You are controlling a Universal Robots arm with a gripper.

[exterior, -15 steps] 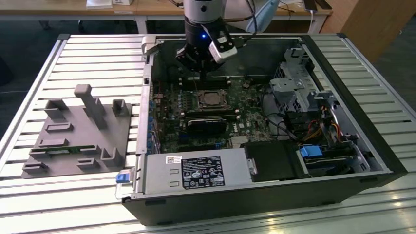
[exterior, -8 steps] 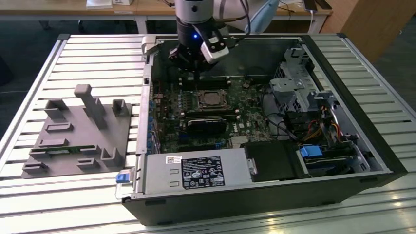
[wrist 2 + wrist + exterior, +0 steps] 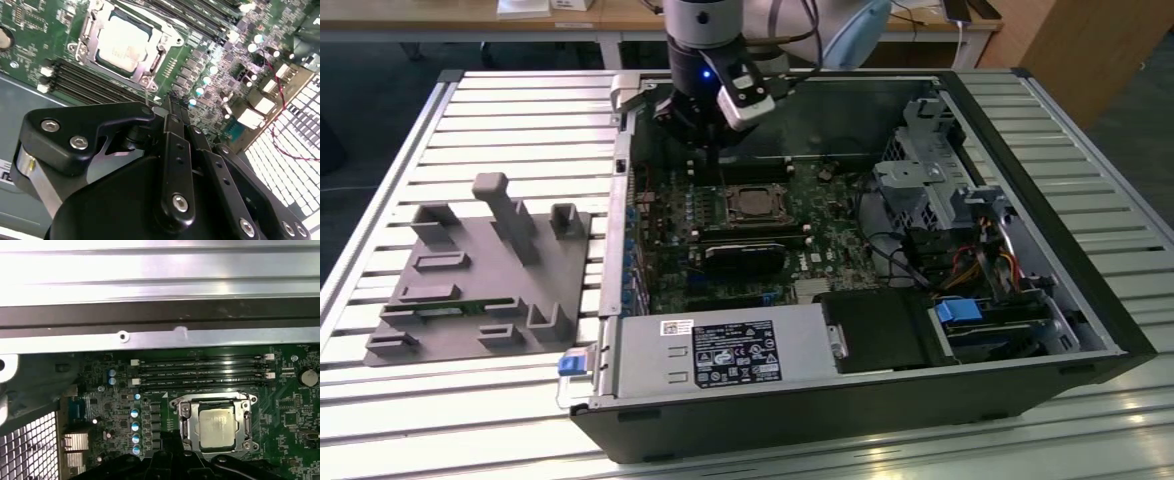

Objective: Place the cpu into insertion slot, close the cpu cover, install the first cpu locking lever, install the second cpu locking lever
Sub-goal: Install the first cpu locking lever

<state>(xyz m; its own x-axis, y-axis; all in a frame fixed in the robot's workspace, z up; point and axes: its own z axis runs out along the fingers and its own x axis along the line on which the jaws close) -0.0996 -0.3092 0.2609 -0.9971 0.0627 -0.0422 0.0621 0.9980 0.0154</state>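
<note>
Where a slatted metal table [image 3: 480, 110] stands before wooden desks [image 3: 440, 14], an open computer case [image 3: 854, 400] lies; the cpu [image 3: 216, 426] sits in the insertion slot [image 3: 182, 426]; just beside it hangs the gripper [image 3: 167, 104], jaws drawn together, gripping nothing.

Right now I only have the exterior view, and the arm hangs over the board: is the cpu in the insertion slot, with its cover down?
Observer: Yes. In both wrist views the cpu lies seated, its silver top showing through the cpu cover, which lies flat around it.
Operator: Where is the tool?
Observer: In the second wrist view the tool sits just off a corner of the cover, not over the cpu.
Operator: What lies beyond the cover?
Observer: In the first wrist view, long black memory slots, between it and the case wall.
</note>
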